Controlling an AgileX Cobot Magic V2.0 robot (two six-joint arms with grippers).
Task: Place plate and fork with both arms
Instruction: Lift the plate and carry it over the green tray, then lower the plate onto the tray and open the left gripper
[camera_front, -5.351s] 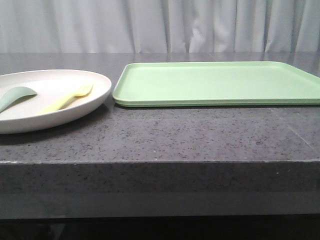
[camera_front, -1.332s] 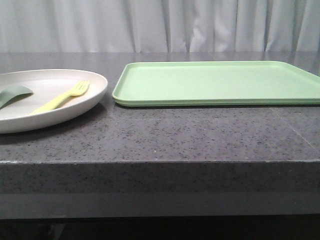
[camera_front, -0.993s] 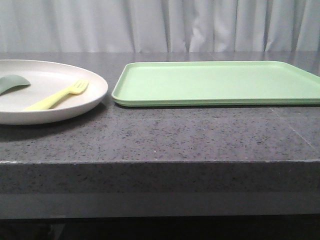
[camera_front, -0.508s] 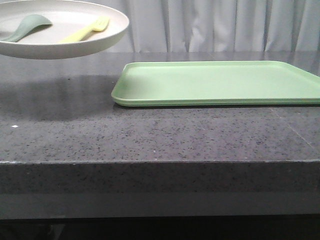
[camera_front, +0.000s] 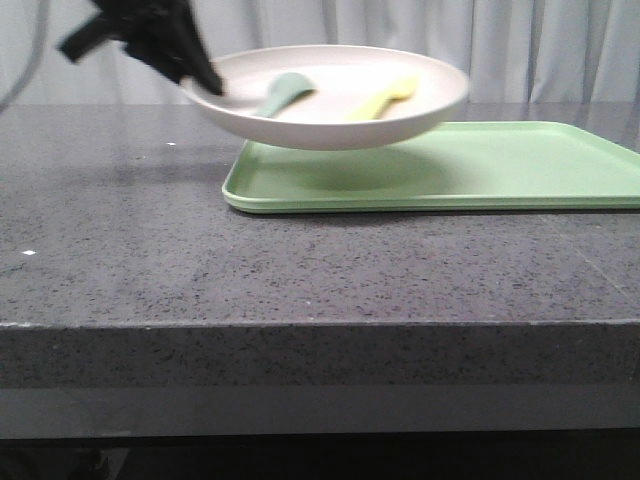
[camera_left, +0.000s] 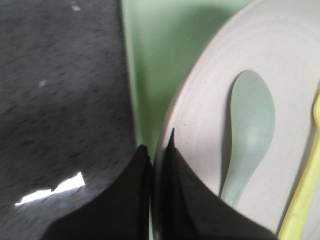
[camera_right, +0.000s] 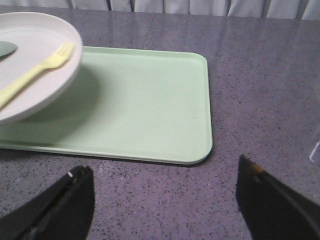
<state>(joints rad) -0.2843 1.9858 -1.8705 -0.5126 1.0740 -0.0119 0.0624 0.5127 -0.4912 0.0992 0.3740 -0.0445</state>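
The cream-white plate (camera_front: 330, 105) hangs in the air over the left end of the light green tray (camera_front: 500, 165). My left gripper (camera_front: 205, 82) is shut on the plate's left rim and holds it up; in the left wrist view its jaws pinch the rim (camera_left: 165, 140). The pale yellow fork (camera_front: 382, 98) lies in the plate beside a grey-green spoon (camera_front: 283, 92). The right wrist view shows the plate (camera_right: 30, 95) and the fork (camera_right: 35, 72) over the tray (camera_right: 145, 105). My right gripper (camera_right: 165, 192) is open and empty above the stone counter, short of the tray's near edge.
The dark speckled stone counter (camera_front: 300, 270) runs the full width, its front edge near the camera. A white curtain (camera_front: 520, 45) hangs behind. The spoon also shows in the left wrist view (camera_left: 252, 130), with the fork's handle (camera_left: 305, 195) beside it.
The plate, with fork and spoon in it, has been lifted off the counter at the left and carried right, over the tray's left end. The left gripper has come into the front view.
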